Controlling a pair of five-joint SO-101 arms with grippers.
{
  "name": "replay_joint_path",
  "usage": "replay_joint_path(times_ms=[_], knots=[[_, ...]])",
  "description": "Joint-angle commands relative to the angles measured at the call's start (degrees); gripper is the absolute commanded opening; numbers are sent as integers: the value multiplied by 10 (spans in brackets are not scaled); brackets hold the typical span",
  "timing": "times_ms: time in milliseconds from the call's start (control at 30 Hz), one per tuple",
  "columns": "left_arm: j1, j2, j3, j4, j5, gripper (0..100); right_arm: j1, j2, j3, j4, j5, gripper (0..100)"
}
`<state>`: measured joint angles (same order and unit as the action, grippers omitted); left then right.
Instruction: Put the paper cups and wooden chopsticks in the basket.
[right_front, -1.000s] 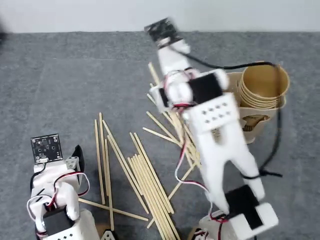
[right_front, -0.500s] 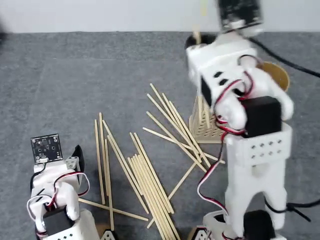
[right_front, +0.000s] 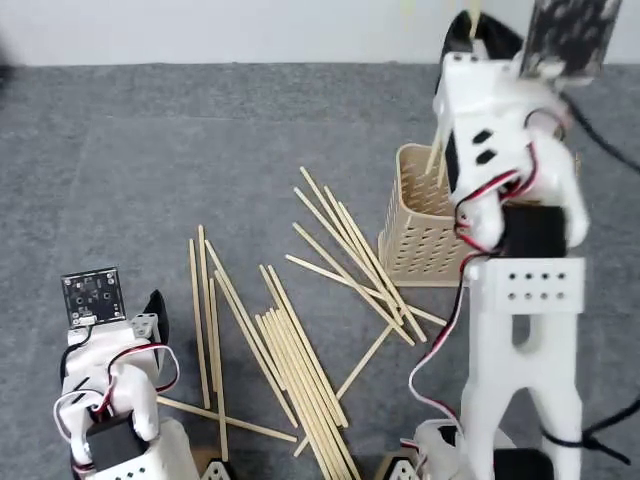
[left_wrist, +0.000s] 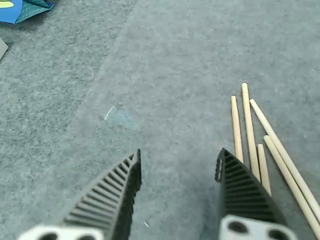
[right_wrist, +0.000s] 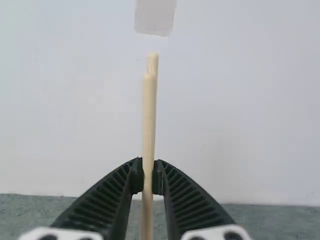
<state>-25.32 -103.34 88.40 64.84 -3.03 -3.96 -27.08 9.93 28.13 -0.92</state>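
1. I saw two wooden chopsticks (right_wrist: 148, 125) clamped upright in the right gripper (right_wrist: 147, 172), its black jaws pressed tight against the sticks and their upper ends standing against the pale wall (right_front: 200, 30).
2. From above, the held sticks slanted down toward the open top of the basket (right_front: 415, 240). I could not tell whether their lower ends were inside the rim.
3. The basket, a cream slatted tub, stood on the right of the grey mat (right_front: 150, 150), with the right arm towering over its far side.
4. The loose chopsticks (right_front: 290, 345) lay fanned across the middle of the mat. The nearest ones touched or passed just beside the basket's left foot.
5. The left gripper (left_wrist: 177, 157) sat low at the near left corner, jaws spread with nothing between them and a few stick ends just beside one fingertip.
6. A broad stretch of mat ran from the sticks to the far wall's edge.
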Motion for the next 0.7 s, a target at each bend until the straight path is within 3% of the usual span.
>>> replay_joint_path(times_ms=[0, 267, 367, 500, 667], knots=[[0, -9, -1, -11, 1, 229, 7, -63, 111, -100, -4, 8], [0, -9, -1, -11, 1, 229, 3, -116, 282, -207, 55, 9], [0, -9, -1, -11, 1, 229, 3, -123, 268, -175, 56, 48], [0, -9, 2, -11, 1, 229, 2, -118, 203, -69, 54, 192], [0, -9, 4, -13, 1, 229, -10, -119, 103, 53, 15, 165]])
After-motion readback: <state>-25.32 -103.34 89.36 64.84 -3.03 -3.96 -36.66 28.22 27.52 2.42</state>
